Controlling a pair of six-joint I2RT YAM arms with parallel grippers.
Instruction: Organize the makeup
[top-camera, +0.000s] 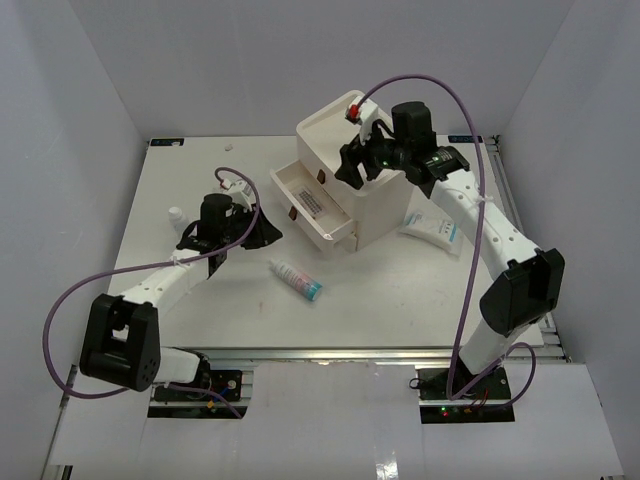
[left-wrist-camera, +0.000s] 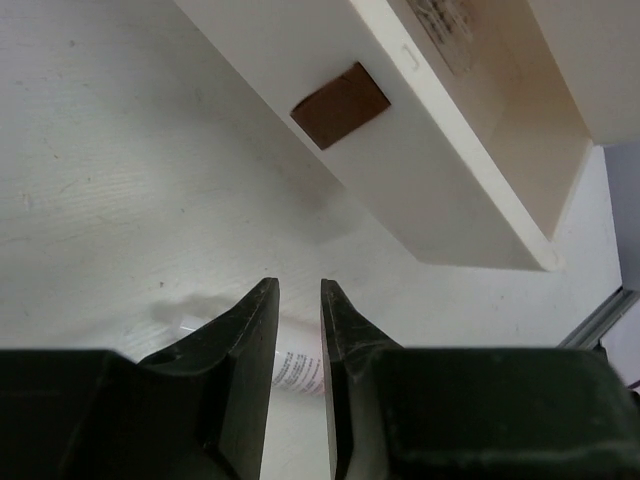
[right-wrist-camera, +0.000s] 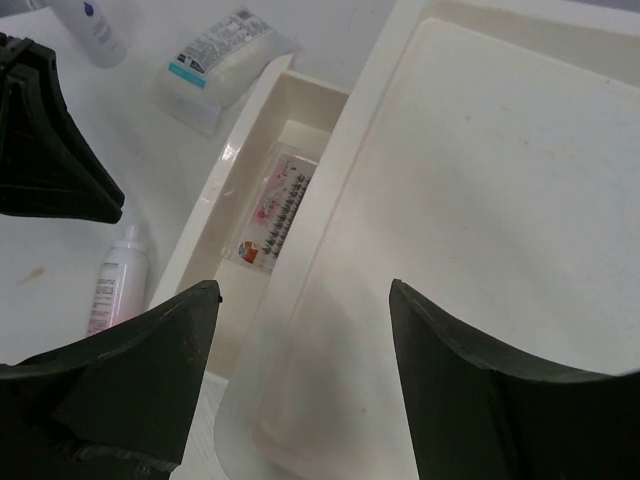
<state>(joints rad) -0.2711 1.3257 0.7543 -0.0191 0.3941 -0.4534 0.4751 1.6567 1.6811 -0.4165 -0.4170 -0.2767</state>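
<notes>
The white tube with the teal cap (top-camera: 296, 279) lies on the table in front of the cream drawer box (top-camera: 375, 195). The box's lower drawer (top-camera: 305, 200) is pulled out, and a clear sachet with pink print (right-wrist-camera: 274, 205) lies flat inside. My left gripper (top-camera: 265, 228) hovers low just left of the drawer front, above the tube's white end (left-wrist-camera: 298, 370). Its jaws stand a narrow gap apart, and nothing shows between them. My right gripper (top-camera: 352, 165) is wide open and empty over the box's flat top (right-wrist-camera: 480, 200). A small white bottle (top-camera: 176, 213) stands at the far left.
A white packet with a teal label (top-camera: 432, 232) lies to the right of the box. Another such packet (right-wrist-camera: 220, 60) lies beside the open drawer, near the bottle (right-wrist-camera: 95, 25). A dark red knob (left-wrist-camera: 340, 105) sits on the drawer front. White walls enclose the table on three sides.
</notes>
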